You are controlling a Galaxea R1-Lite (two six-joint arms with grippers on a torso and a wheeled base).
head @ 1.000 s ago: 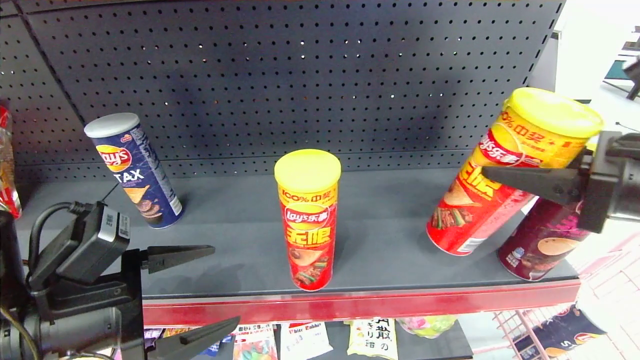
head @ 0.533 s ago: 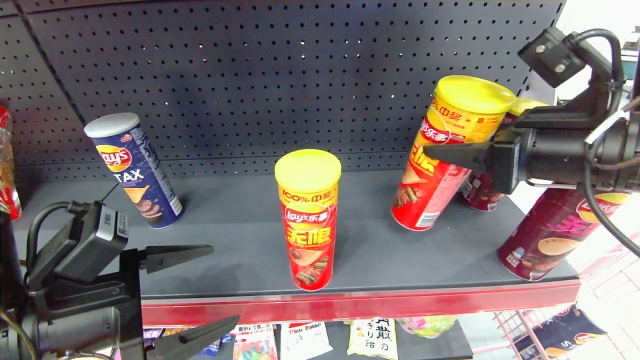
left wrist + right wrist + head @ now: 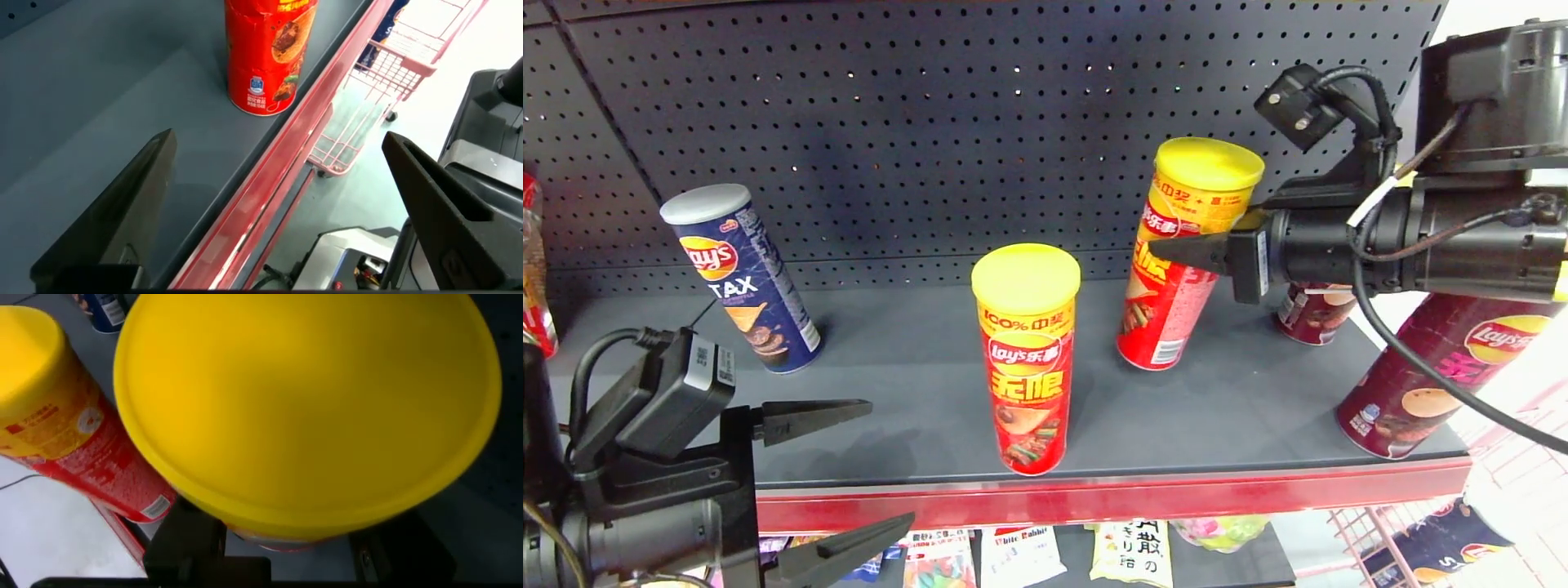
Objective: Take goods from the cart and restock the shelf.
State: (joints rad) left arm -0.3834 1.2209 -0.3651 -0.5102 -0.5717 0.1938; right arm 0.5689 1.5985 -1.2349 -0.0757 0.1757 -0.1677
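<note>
The right arm comes in level from the right, and its right gripper (image 3: 1180, 237) points leftward with its fingers closed on the upper body of a tilted yellow-lidded red chips can (image 3: 1168, 318). The left arm sits low at the near left. Its left gripper (image 3: 890, 463) points rightward, fingers spread wide apart.

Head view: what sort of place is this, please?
Most likely a shop aisle, or a mock-up of one. A pegboard-backed shelf with a red front rail carries chip cans, packaged snacks lie on the level below, and a pink wire cart stands beside it.
</note>
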